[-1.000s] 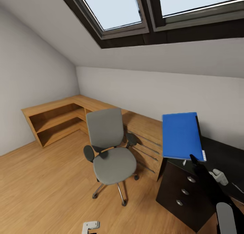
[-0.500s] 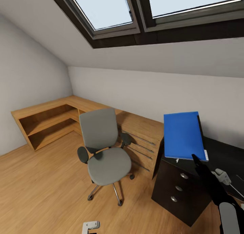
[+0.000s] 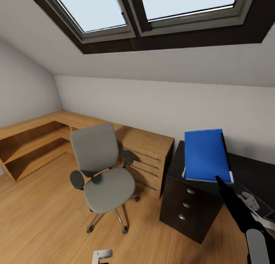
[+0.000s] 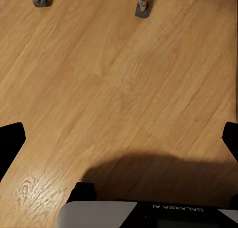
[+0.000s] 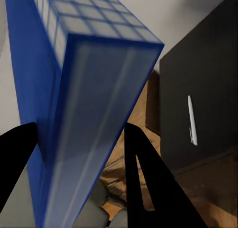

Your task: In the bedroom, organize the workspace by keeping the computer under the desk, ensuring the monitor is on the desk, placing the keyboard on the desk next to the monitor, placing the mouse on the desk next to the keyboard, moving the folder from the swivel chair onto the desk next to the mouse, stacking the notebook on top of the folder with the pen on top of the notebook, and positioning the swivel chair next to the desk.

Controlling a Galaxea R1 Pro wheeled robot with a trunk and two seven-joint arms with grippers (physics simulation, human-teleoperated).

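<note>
1. The folder [image 3: 205, 155], held upright in the right end effector [image 5: 79, 139], blocks the tabletop's [image 3: 259, 176] middle.
2. A pen [image 5: 191, 120] lies on the otherwise bare tabletop beyond the folder.
3. The chair [image 3: 102, 168] stands on open floor [image 3: 42, 214], apart from the drawer unit [image 3: 187, 206].

black desk [image 3: 250, 172], pen [image 5: 192, 120] on it

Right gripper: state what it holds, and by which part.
The right gripper clamps the blue folder by its lower edge, holding it upright above the black desk. The left gripper holds nothing.
</note>
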